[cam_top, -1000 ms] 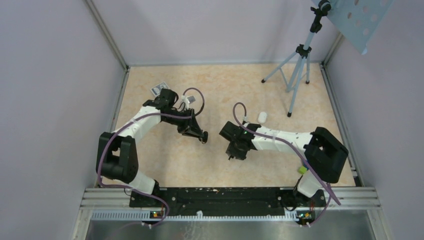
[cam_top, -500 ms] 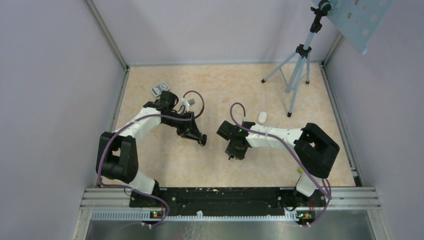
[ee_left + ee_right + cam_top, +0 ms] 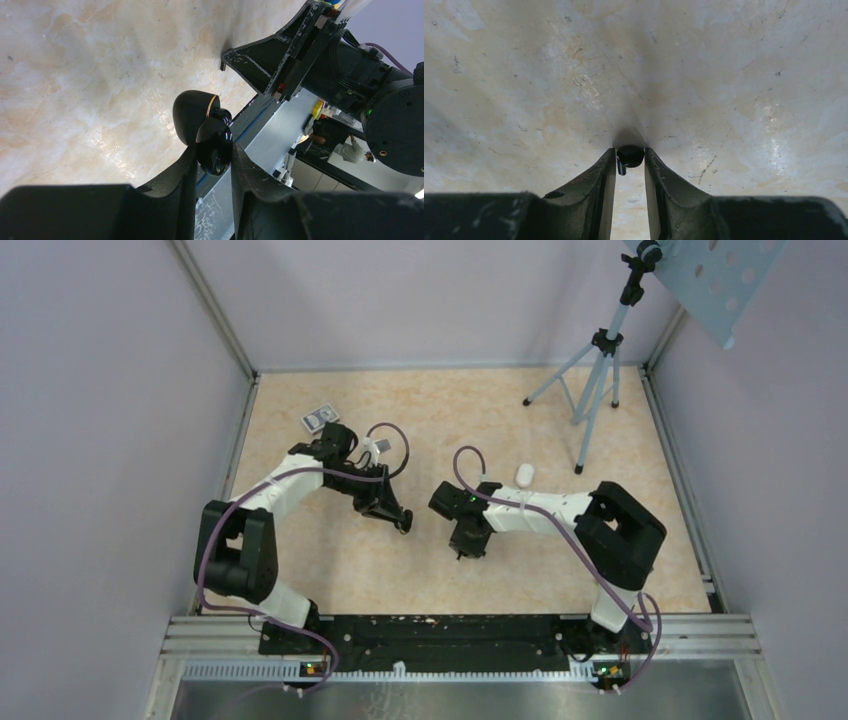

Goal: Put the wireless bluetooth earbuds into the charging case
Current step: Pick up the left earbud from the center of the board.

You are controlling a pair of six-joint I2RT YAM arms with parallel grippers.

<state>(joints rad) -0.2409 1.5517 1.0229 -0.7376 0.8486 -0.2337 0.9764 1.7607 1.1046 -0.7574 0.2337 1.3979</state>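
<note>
A small white oval object lies on the beige marbled counter (image 3: 430,420) with nothing touching it

The left gripper (image 3: 404,524) sits well to the left of the white object and somewhat nearer the arm bases. It is clamped on the glossy black charging case, which is open. In the wrist view its two fingers (image 3: 186,170) pinch the rounded body from both sides, and a part with a thin gold ring sticks out beyond the fingertips

The right gripper (image 3: 630,151) is closer to the white object, just to its left and nearer the bases, and points down at the counter. Its jaws are narrow, and an earbud (image 3: 630,156), also black and very small, sits between the fingertips at the counter surface. The fingers stand so close on either side of it that I cannot tell whether they press it or only flank it

The two grippers are near each other but apart

A grey tripod (image 3: 597,380) stands beyond the white object and to its right. A small patterned card (image 3: 320,418) lies far to the left of the white object, a little farther back
</note>
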